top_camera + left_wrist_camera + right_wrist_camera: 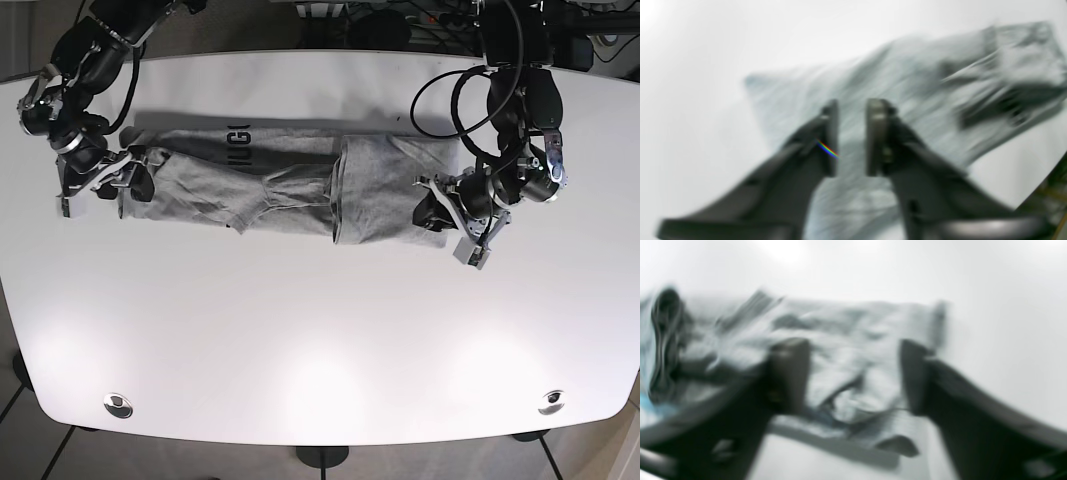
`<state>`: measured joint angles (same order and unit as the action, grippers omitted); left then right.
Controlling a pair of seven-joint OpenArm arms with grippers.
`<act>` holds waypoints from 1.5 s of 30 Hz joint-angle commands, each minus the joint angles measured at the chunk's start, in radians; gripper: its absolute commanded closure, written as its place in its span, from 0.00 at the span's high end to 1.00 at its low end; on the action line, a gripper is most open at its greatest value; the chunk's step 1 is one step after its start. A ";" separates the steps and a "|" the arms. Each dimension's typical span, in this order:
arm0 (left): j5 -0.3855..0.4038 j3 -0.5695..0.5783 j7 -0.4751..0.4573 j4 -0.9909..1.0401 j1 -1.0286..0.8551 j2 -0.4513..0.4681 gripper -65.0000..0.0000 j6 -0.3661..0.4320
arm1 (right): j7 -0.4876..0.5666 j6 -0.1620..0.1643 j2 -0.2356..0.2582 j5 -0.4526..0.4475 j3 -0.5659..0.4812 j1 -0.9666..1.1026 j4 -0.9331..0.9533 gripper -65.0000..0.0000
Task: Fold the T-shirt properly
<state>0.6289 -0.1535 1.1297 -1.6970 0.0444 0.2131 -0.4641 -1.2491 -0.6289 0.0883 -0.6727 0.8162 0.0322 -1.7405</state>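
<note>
The grey T-shirt [290,185] lies as a long crumpled band across the far half of the white table [320,340], with dark lettering near its upper left and a fold over its right part. My left gripper [432,212] hovers at the shirt's right end. In the blurred left wrist view this gripper [853,103] is open by a narrow gap, with the cloth [907,76] below and nothing between the fingers. My right gripper [128,178] is at the shirt's left end. In the right wrist view it [851,346] is wide open above the rumpled cloth [853,326].
Black cables [470,90] loop from the arm at the table's back right. Two small metal discs [118,404] [549,401] sit near the front corners. The table edge [1037,196] shows at the lower right of the left wrist view.
</note>
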 commanded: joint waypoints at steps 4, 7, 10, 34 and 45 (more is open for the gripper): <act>0.015 -0.080 -0.027 0.097 -0.010 0.019 0.07 -0.121 | -0.004 -0.003 0.078 -0.045 0.090 -0.058 0.199 0.70; 0.013 -0.090 -0.084 0.162 -0.033 0.032 0.07 -0.123 | 0.001 -0.003 0.107 -0.042 0.088 -0.058 0.337 0.69; 0.013 -0.088 -0.119 0.216 -0.039 0.039 0.07 -0.123 | 0.018 -0.003 0.100 -0.042 0.041 -0.047 0.359 0.68; 0.012 0.098 -0.196 0.317 -0.018 -0.162 0.08 0.021 | 0.049 0.146 -0.109 -0.038 -0.564 0.010 -0.276 0.03; 0.018 0.122 -0.196 0.317 -0.021 -0.163 0.08 0.021 | 0.190 0.149 -0.190 0.224 -0.828 -0.028 -0.146 0.04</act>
<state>0.6640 -0.0334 0.9150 -1.3743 0.0170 0.0475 -0.4488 -1.0920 -0.4744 -0.1017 -0.4362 -0.0128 0.0242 -1.8664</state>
